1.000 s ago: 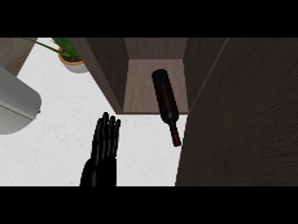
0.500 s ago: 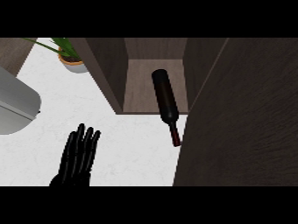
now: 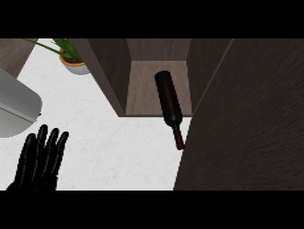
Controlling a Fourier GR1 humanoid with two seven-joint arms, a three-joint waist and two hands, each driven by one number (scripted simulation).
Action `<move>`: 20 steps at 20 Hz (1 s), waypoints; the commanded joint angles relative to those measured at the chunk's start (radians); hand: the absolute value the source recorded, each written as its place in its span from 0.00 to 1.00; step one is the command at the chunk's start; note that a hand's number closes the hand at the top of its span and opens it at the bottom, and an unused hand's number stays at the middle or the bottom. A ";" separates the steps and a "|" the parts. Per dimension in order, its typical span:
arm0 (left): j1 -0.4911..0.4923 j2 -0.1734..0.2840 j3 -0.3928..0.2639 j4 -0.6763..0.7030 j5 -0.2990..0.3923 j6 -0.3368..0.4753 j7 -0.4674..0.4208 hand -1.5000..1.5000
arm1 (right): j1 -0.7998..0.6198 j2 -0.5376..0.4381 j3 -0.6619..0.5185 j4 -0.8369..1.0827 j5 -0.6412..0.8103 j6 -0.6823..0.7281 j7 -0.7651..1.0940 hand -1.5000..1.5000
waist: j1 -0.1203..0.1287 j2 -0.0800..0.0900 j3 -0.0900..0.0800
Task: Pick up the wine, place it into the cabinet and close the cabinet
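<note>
Black wine bottle (image 3: 168,98) — dark red neck, dark-brown woodgrain cabinet (image 3: 260,116), white counter (image 3: 115,134)

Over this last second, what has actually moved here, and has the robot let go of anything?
The left hand moved, and the cabinet door swung slightly toward closed: the hand drew back from near the cabinet toward the lower left edge of the view, fingers straight, holding nothing. Nothing was taken hold of or let go in these pictures. The wine bottle lies as before, body in the cabinet and neck sticking out over the counter. The cabinet door stays open; the potted plant has not shifted.

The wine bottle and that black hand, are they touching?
Apart. The head view shows bare white counter between the left hand, at lower left, and the wine bottle lying in the cabinet.
</note>
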 commanded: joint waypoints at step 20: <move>0.171 0.186 0.442 0.033 0.263 -0.345 0.036 0.00 | -0.155 0.006 0.611 -0.024 0.184 -0.270 0.105 1.00 | 0.005 -0.006 -0.004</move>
